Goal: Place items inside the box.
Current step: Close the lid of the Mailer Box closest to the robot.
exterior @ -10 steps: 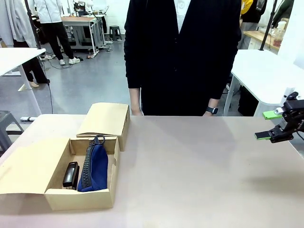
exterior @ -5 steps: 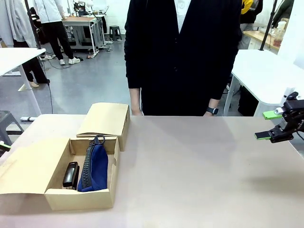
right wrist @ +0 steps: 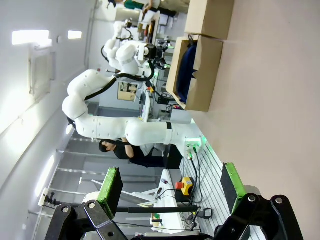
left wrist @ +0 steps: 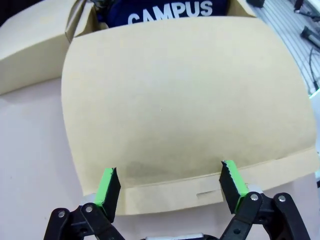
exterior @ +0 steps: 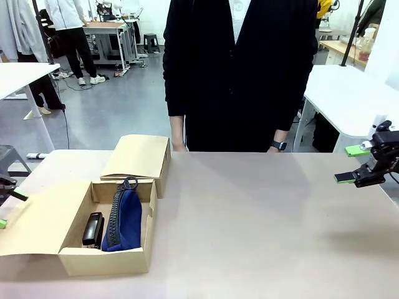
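A beige table (exterior: 262,224) fills the foreground. At its far left stands an open cardboard box (exterior: 138,159), its flap folded out to the left. A person in dark clothes (exterior: 240,68) stands at the far edge, a watch (exterior: 278,144) on one wrist. Behind, white tables (exterior: 349,93) stand at either side on a grey floor (exterior: 118,112), and another person (exterior: 72,34) stands farther off by a workbench (exterior: 106,28).

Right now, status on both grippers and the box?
Left gripper open, at the box's open flap. Right gripper open, empty, far right. Navy pouch and stapler inside. Nothing in the way.
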`<act>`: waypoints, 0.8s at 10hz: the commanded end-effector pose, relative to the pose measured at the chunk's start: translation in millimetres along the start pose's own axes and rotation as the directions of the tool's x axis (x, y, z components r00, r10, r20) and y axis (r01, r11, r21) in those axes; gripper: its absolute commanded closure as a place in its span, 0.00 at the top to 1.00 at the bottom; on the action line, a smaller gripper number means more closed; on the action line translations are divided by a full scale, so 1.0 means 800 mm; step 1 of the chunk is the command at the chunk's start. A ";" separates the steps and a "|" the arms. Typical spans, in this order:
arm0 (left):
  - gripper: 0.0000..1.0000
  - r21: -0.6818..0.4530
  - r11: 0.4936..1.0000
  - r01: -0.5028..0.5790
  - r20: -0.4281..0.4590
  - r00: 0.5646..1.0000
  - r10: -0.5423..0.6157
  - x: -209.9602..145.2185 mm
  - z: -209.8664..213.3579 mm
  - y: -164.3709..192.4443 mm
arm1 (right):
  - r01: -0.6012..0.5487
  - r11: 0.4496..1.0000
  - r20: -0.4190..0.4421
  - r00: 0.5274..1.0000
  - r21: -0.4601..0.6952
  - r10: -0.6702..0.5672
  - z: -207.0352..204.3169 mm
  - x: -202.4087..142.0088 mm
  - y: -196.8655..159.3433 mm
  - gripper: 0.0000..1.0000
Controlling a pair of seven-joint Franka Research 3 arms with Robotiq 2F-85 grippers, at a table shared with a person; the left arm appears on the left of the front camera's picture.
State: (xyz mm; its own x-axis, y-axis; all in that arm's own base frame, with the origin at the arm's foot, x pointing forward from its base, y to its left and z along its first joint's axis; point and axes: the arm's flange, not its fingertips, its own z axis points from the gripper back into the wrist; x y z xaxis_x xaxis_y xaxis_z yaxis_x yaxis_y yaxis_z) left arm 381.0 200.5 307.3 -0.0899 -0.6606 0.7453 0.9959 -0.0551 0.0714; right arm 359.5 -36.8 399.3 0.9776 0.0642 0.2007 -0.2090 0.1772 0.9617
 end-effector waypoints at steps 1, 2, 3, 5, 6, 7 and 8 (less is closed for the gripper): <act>1.00 -0.006 0.998 0.068 -0.043 0.997 -0.068 -0.046 -0.010 -0.021 | -0.001 1.000 0.010 1.000 0.019 0.001 0.002 0.002 0.005 1.00; 1.00 -0.007 0.997 0.077 -0.074 0.994 -0.078 -0.044 -0.012 -0.023 | -0.001 1.000 0.010 1.000 0.019 0.001 0.002 0.002 0.005 1.00; 1.00 -0.036 0.995 0.094 -0.125 0.987 -0.097 -0.049 -0.014 -0.027 | -0.001 1.000 0.010 1.000 0.019 0.001 0.002 0.002 0.005 1.00; 1.00 -0.052 0.995 0.080 -0.208 0.974 -0.089 -0.057 -0.025 -0.029 | -0.001 1.000 0.010 1.000 0.019 0.001 0.002 0.002 0.005 1.00; 1.00 -0.052 0.996 0.079 -0.229 0.969 -0.088 -0.061 -0.024 -0.029 | -0.001 1.000 0.010 1.000 0.019 0.001 0.002 0.002 0.005 1.00; 1.00 -0.034 0.997 0.065 -0.258 0.964 -0.072 -0.065 -0.019 -0.028 | -0.001 1.000 0.010 1.000 0.019 0.001 0.002 0.002 0.005 1.00; 1.00 -0.009 0.998 0.057 -0.261 0.964 -0.057 -0.069 -0.012 -0.029 | -0.001 1.000 0.010 1.000 0.019 0.001 0.002 0.002 0.005 1.00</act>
State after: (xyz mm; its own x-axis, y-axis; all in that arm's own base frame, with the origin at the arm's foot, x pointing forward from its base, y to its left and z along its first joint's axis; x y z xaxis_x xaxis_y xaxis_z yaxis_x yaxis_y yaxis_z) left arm 373.6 211.2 281.7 -0.1178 -0.8278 0.5485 0.9930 -0.0958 0.0686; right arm 359.4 -36.8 399.3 0.9776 0.0642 0.2007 -0.2091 0.1772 0.9617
